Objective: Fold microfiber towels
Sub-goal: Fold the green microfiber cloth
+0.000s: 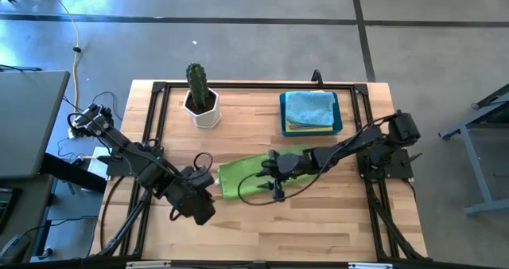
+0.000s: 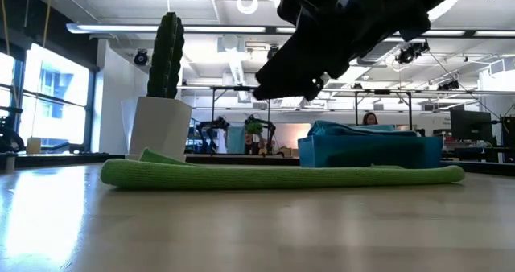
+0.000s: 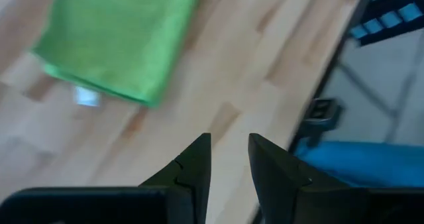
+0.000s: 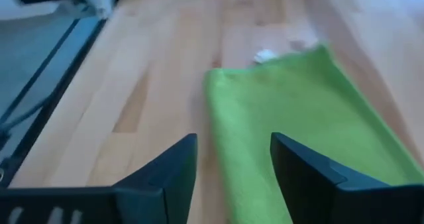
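Overhead, a lime green towel lies flat at the bench centre, and the right end effector hangs over its 3 o'clock half. More folded towels sit stacked in a blue bin at 1 o'clock; a cactus stands at 11 o'clock. The left end effector is moving at 8 o'clock.

At bench level the green towel lies long and low.

From the left wrist, fingers stand slightly apart, pinching nothing.

From the right wrist, fingers are spread above the towel.

Lime green towel lying on wood table, right gripper above — fingers apart
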